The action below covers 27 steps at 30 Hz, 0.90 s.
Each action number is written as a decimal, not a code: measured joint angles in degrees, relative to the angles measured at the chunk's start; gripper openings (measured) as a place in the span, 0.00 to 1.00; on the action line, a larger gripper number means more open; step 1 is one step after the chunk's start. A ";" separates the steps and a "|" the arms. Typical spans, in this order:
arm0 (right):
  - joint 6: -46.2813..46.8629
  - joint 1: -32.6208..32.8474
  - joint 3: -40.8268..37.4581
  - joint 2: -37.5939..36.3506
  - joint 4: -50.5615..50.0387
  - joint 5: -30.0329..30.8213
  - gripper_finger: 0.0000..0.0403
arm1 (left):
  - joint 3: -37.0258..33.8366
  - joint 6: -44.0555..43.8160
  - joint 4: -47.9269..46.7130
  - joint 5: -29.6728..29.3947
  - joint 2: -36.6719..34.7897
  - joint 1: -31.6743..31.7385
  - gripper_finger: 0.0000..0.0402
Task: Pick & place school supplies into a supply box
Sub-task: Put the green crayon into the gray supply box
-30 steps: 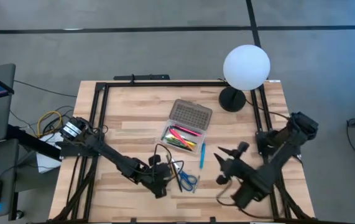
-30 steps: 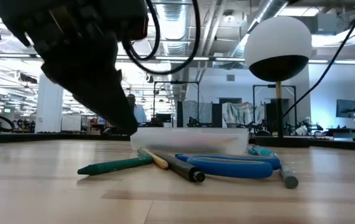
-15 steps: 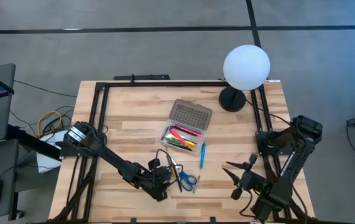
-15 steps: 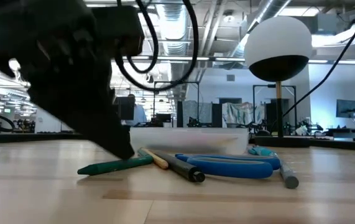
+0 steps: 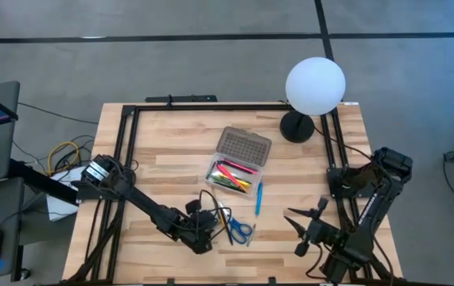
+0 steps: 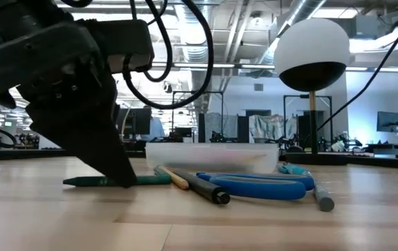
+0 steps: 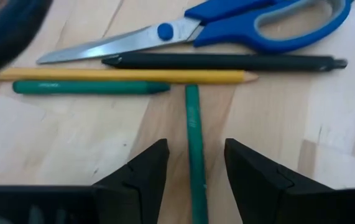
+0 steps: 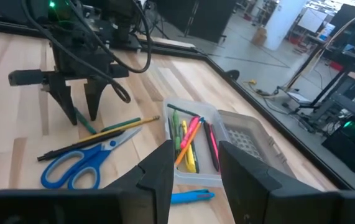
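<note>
left hand (image 7: 194, 168) is down on the tabletop (image 5: 163, 171), its 2 fingers spread either side of a green pencil (image 7: 193, 134) that lies flat between them, not pinched. just past its tip lie a green crayon (image 7: 90, 88), a yellow pencil (image 7: 124, 76), a black pen (image 7: 224, 61) and the blue-handled scissors (image 7: 227, 28). the supply box (image 5: 234, 171) sits open near the middle with pens inside, a blue pen (image 5: 258, 199) just beside it. right hand (image 5: 306, 226) hangs spread near the tabletop's right front, holding nothing.
</note>
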 joint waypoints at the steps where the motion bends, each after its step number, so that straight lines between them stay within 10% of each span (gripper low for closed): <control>1: -0.03 -0.01 0.00 0.00 0.19 0.02 0.29 | 0.05 0.12 -1.21 0.50 -0.10 0.01 0.39; 12: -3.08 -0.02 0.00 0.00 2.73 -0.17 0.29 | 0.10 20.23 -6.18 2.97 -0.22 -0.78 0.39; 27: -4.54 -0.02 0.00 0.00 4.06 -0.27 0.29 | 0.03 13.84 -6.34 9.87 -0.28 2.66 0.16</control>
